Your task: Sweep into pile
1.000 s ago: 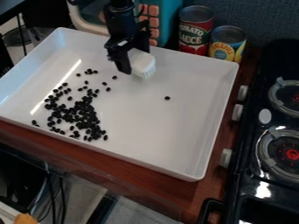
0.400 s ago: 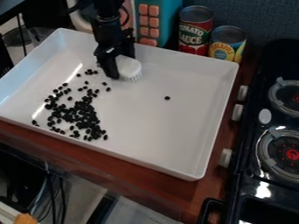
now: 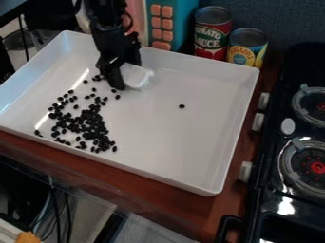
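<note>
The black gripper [image 3: 120,76] hangs over the upper left part of the white tray [image 3: 196,142], shut on a white brush [image 3: 135,76] whose bristles face right and down. Just below and left of the gripper are a few black beans. Most of the black beans [image 3: 89,124] lie in a dense cluster at the tray's left and lower left, with looser ones above it. One lone bean [image 3: 181,106] sits right of the tray's middle.
Behind the tray stand a red can [image 3: 212,33], a yellow and blue can [image 3: 247,47] and a teal toy [image 3: 181,21] with pink buttons. A black stove [image 3: 298,156] with knobs is at the right. The tray's raised walls surround the beans.
The gripper and brush have moved left and slightly down toward the upper beans. A bean that lay near the gripper's left is now hidden behind it. The main cluster looks the same.
</note>
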`<state>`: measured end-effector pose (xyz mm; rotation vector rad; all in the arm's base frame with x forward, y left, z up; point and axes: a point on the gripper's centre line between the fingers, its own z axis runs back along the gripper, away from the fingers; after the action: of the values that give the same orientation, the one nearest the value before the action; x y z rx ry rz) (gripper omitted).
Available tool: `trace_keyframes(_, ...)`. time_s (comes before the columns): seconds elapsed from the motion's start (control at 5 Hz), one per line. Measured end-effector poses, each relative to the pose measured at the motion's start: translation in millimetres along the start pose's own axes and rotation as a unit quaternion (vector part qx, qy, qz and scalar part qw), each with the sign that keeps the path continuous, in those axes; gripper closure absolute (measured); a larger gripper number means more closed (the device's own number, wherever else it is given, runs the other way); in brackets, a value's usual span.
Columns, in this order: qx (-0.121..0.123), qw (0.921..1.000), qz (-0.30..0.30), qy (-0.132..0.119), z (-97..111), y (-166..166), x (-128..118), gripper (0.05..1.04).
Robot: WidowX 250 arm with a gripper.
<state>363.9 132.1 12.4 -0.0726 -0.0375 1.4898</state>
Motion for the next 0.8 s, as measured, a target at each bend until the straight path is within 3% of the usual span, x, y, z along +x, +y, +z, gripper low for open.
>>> trace_keyframes(0.4,0.006,0.9998,0.020,0.007,1,34,-9,0.324)
trace_keyframes(0.8,0.013,0.9999,0.003,-0.010,-3,59,-21,0.343)
